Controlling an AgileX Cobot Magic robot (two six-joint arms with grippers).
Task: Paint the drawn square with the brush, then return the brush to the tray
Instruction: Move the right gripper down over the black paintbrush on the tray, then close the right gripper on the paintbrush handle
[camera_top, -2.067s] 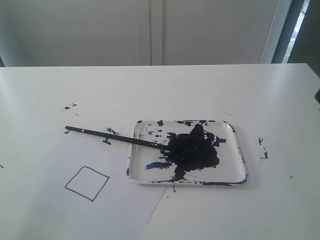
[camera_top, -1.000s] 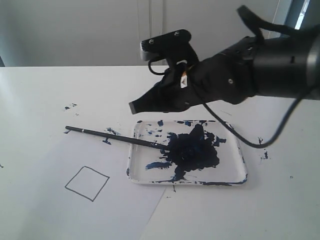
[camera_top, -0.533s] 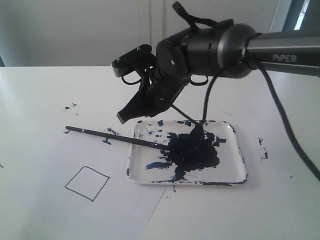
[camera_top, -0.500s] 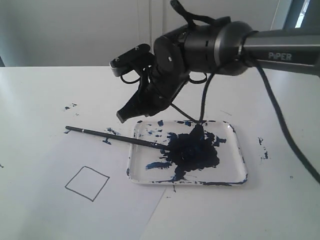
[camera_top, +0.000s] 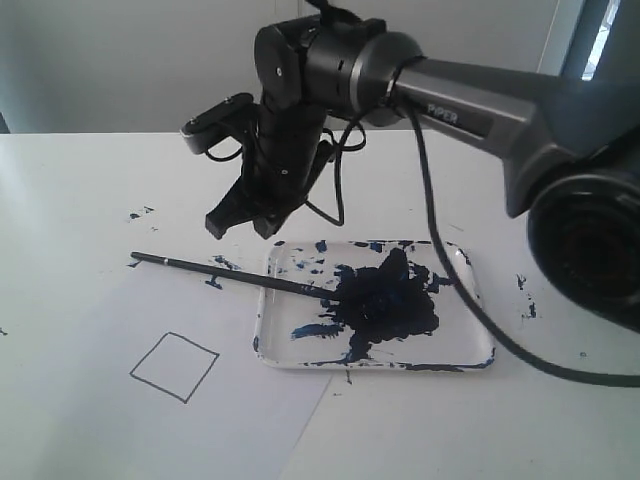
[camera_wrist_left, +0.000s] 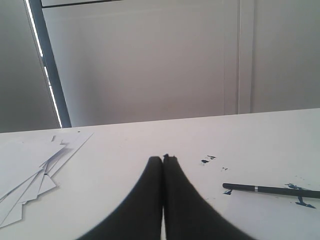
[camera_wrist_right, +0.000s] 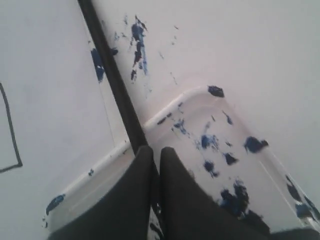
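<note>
The brush (camera_top: 215, 270) lies with its dark tip in the paint blob on the tray (camera_top: 300, 350) and its black handle out over the tray's left rim onto the paper. The drawn square (camera_top: 173, 366) is bare white inside, near the front left. My right gripper (camera_top: 240, 228) hangs slightly open and empty a little above the brush handle, by the tray's far left corner. In the right wrist view its fingertips (camera_wrist_right: 155, 149) line up over the brush (camera_wrist_right: 112, 75) and tray rim (camera_wrist_right: 185, 97); a square corner (camera_wrist_right: 11, 125) shows. My left gripper (camera_wrist_left: 163, 158) is shut, empty, away from the brush (camera_wrist_left: 270, 189).
A white paper sheet (camera_top: 150, 410) carries the square. Loose paint specks (camera_top: 140, 213) dot the table left of the brush and right of the tray (camera_top: 525, 295). A fanned stack of paper (camera_wrist_left: 30, 170) lies beside my left gripper. The right arm spans above the tray.
The right arm has come in from the right and swung left across the tray, lowering its gripper towards the brush handle. Brush, tray and paper have not moved.
</note>
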